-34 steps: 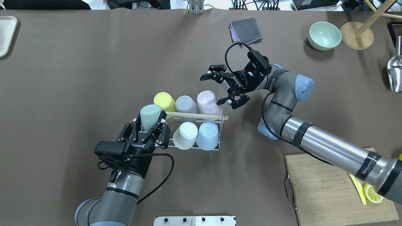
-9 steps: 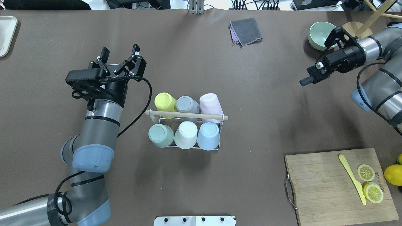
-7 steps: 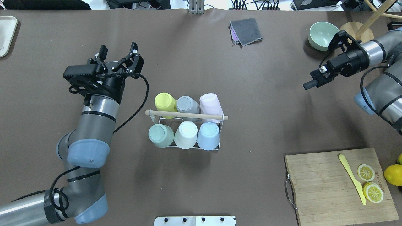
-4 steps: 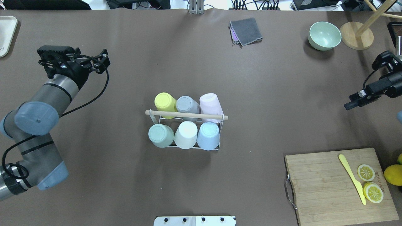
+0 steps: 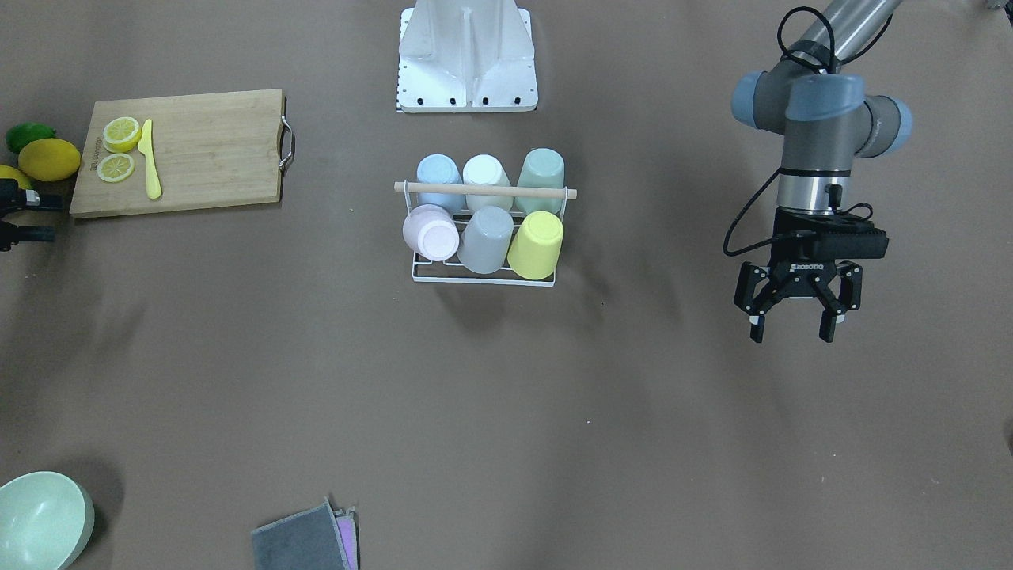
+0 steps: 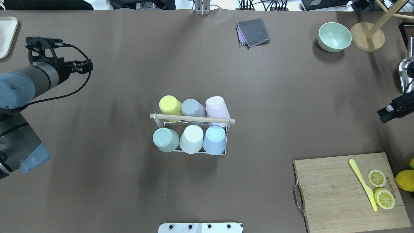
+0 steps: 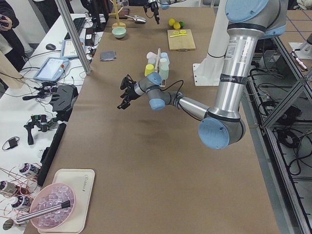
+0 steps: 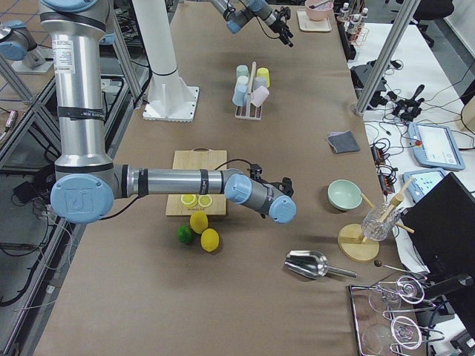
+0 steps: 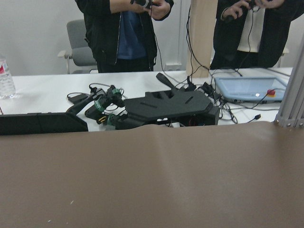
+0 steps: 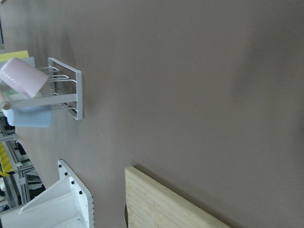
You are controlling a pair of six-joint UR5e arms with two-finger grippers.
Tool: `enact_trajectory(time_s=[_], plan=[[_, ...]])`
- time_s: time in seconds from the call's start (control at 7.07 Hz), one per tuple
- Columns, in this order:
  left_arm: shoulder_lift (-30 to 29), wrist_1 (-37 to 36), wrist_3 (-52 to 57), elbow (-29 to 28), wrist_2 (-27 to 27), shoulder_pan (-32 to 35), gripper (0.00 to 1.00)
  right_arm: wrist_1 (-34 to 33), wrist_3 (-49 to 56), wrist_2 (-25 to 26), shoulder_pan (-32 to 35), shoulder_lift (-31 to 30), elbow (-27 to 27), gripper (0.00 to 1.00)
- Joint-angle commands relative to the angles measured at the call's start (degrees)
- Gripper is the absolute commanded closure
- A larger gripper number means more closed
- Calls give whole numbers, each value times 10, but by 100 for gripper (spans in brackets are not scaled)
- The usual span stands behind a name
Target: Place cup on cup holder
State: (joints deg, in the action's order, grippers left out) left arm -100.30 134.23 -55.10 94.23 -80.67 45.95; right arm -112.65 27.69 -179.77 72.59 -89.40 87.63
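The cup holder [image 6: 192,119] is a white wire rack with a wooden dowel, at mid-table; it also shows in the front view [image 5: 484,191]. Several upturned cups sit on its prongs, among them a green cup [image 6: 165,139], a pink cup [image 6: 217,106] and a yellow cup [image 6: 169,105]. My left gripper [image 5: 791,326] is open and empty, far off to the rack's left [image 6: 82,66]. My right gripper [image 5: 28,218] is open and empty at the table's right edge [image 6: 393,111]. The right wrist view shows the rack's end [image 10: 71,95].
A wooden cutting board [image 6: 349,191] with a yellow knife and lemon slices lies front right, whole lemons [image 5: 47,158] beside it. A green bowl [image 6: 334,36], a wooden stand [image 6: 367,36] and a grey cloth [image 6: 253,31] lie at the back. A white tray [image 6: 6,35] is back left.
My left gripper let go of the green cup, which now sits on the rack, and swung away to the far left. My right arm withdrew to the right edge.
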Motion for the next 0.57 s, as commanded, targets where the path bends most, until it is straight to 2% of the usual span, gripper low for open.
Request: enact_trajectory(time_s=[0.0,0.28,0.42], plan=[[22,-23,78,-11,-98,61,3,-8,-11,99,18,-3,3,3],[38,-52,161,-20,-225,135,3,1,-92,136,32,-3,21,6],[38,-106,224,-20,-284,176,3,28,-161,167,34,-3,38,6]])
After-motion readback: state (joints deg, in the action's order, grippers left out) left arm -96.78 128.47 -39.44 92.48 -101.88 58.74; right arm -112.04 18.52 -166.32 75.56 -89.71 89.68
